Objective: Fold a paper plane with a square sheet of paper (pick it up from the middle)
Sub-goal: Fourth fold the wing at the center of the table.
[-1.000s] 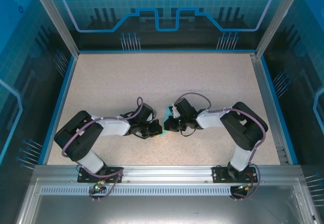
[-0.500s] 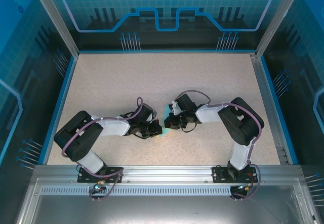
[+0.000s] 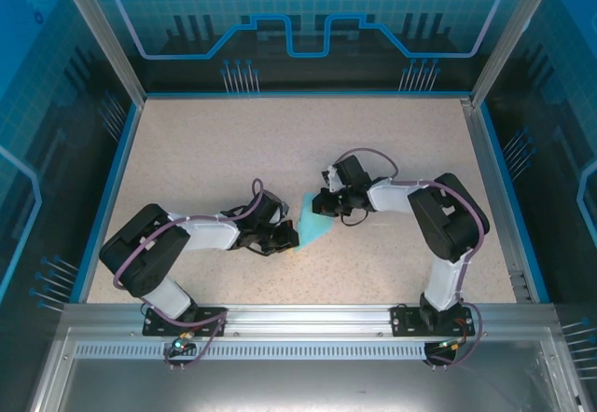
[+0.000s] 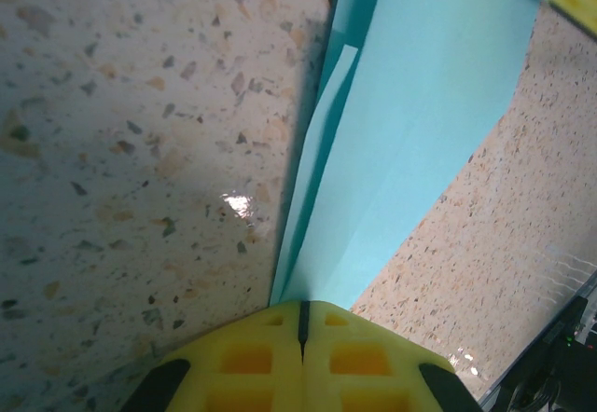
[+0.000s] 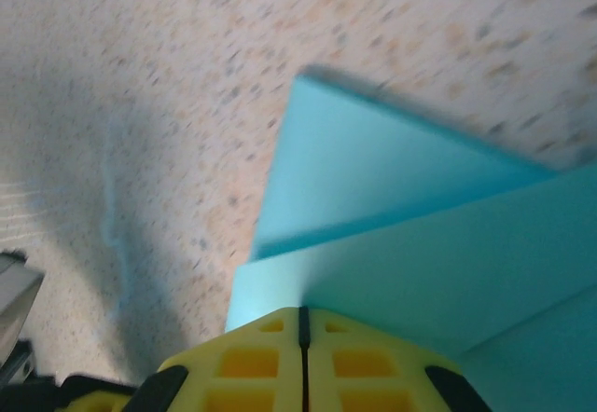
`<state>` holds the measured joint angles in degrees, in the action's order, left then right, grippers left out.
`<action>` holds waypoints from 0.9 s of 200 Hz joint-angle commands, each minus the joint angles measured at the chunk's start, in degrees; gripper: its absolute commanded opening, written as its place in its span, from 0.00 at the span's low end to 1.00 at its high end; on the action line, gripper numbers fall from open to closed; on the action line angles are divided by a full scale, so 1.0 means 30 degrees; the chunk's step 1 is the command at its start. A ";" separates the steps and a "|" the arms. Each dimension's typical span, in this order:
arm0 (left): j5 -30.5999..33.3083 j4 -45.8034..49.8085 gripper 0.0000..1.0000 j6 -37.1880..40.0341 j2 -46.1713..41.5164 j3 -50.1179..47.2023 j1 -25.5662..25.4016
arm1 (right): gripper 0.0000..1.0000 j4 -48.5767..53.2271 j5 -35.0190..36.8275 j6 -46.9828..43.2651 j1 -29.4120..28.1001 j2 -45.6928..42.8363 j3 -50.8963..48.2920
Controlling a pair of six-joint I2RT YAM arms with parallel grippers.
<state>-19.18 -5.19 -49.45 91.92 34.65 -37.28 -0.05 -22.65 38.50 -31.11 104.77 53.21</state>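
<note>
bridging left gripper (image 3: 289, 237) and right gripper (image 3: 319, 210): paper (image 3: 313, 228)

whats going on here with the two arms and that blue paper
A light cyan sheet of paper is being folded near the middle of the speckled table. The left end effector and the right end effector are both shut on it, from opposite sides. The paper already shows folded layers, but it does not look like a finished plane yet.
</note>
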 commanded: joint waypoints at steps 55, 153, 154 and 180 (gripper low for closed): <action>0.0680 0.3631 0.00 0.0250 0.0825 -0.0800 -0.0025 | 0.07 -0.1796 -0.0050 0.1117 -0.3046 -0.0933 -0.2254; 0.0656 0.3693 0.00 0.0211 0.0738 -0.0988 -0.0013 | 0.06 -0.0615 0.0646 -0.0596 0.0501 0.1200 -0.1067; 0.0653 0.3678 0.00 0.0203 0.0737 -0.0996 -0.0019 | 0.07 -0.0606 0.0657 -0.0621 0.0558 0.1244 -0.1067; 0.0653 0.3530 0.00 0.0195 0.0650 -0.1202 -0.0009 | 0.06 0.0296 0.1179 -0.1107 0.2078 0.2274 0.0304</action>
<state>-19.16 -5.10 -49.45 91.88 34.70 -37.28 -2.57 -28.64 38.68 -31.05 107.24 50.87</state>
